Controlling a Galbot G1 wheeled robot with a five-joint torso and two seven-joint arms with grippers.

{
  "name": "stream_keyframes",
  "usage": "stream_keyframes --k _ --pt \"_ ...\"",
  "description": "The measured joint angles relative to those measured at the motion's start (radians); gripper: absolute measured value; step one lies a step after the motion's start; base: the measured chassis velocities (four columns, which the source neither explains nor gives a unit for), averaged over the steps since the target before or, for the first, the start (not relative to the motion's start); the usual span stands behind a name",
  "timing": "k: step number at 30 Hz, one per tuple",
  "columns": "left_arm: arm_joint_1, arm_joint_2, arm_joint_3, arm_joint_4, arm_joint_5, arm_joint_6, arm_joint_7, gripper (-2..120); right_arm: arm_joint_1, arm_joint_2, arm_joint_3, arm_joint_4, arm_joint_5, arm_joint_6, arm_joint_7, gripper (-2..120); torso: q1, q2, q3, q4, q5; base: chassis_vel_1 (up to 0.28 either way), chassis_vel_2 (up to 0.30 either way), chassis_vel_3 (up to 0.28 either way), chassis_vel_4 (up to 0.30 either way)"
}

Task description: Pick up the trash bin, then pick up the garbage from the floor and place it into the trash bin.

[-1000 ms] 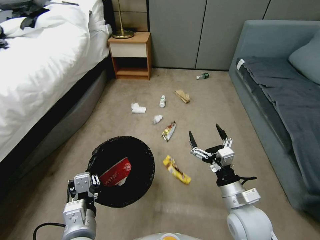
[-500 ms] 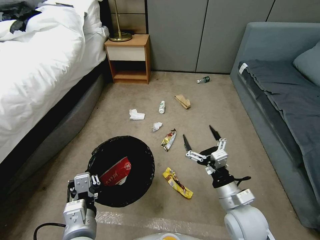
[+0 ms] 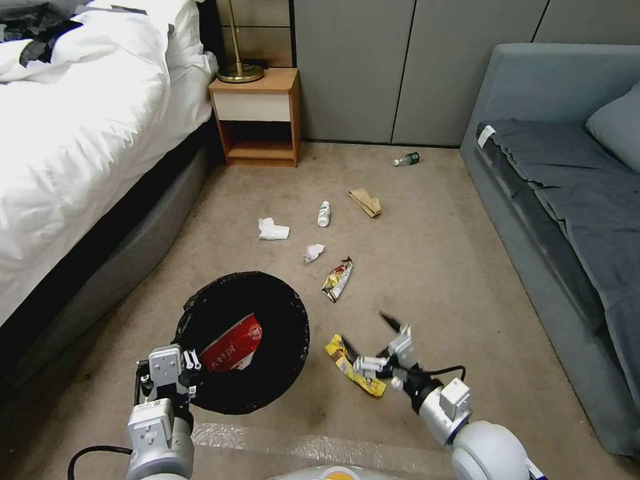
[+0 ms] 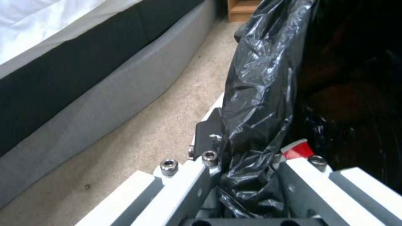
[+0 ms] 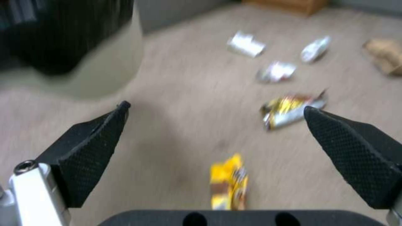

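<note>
The trash bin (image 3: 302,328), lined with a black bag (image 4: 259,94), hangs low on the left with my left gripper (image 3: 181,369) shut on its rim (image 4: 247,150). A red packet (image 3: 233,343) lies inside it. My right gripper (image 3: 368,331) is open, low over the yellow wrapper (image 3: 353,365) on the carpet. In the right wrist view that wrapper (image 5: 228,185) lies between the spread fingers (image 5: 96,147). Farther off lie a foil wrapper (image 3: 337,279), two tissues (image 3: 273,229) (image 3: 313,253), a white bottle (image 3: 324,214), a brown paper bag (image 3: 366,201) and a green bottle (image 3: 406,160).
A bed (image 3: 80,133) with white bedding runs along the left. A wooden nightstand (image 3: 257,117) stands at the back. A grey sofa (image 3: 567,200) lines the right side. Open carpet lies between them.
My right arm has dropped and pulled in, bringing the open gripper down over the yellow wrapper. The left gripper and the bin have stayed put. The camera shifted slightly at first.
</note>
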Motion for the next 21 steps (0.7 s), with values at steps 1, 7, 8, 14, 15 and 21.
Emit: stream_keyframes --k 1,7,8,14,15,21 --pt "0.000 0.000 0.000 0.000 0.000 0.000 0.000 1 0.000 0.000 0.000 0.000 0.000 0.000 0.000 100 0.000 0.000 0.000 0.0000 0.0000 0.000 0.000 0.000 0.000" --pt "0.004 -0.001 -0.001 -0.003 0.002 0.000 -0.001 1 0.071 0.024 -0.050 -0.183 -0.049 -0.005 -0.088 100 0.000 0.000 0.000 -0.0002 0.0000 0.000 0.000 0.000 0.000" --pt "0.004 -0.001 -0.001 -0.003 0.002 0.000 -0.001 1 0.071 0.024 -0.050 -0.183 -0.049 -0.005 -0.088 100 0.000 0.000 0.000 -0.0002 0.0000 0.000 0.000 0.000 0.000" --pt "0.005 -0.002 0.003 -0.003 0.010 0.000 -0.001 1 0.137 0.063 -0.072 -0.341 -0.068 0.009 -0.141 100 0.000 0.000 0.000 -0.0002 -0.0001 0.000 0.000 0.000 0.000" --pt "0.005 -0.002 0.003 -0.003 0.010 0.000 -0.001 1 0.137 0.063 -0.072 -0.341 -0.068 0.009 -0.141 100 0.000 0.000 0.000 -0.0002 -0.0001 0.000 0.000 0.000 0.000" --pt "0.007 -0.003 0.003 -0.003 0.012 0.000 -0.002 1 0.194 0.087 -0.078 -0.429 -0.065 0.028 -0.173 100 0.000 0.000 0.000 -0.0002 -0.0003 0.000 0.000 0.000 0.000"
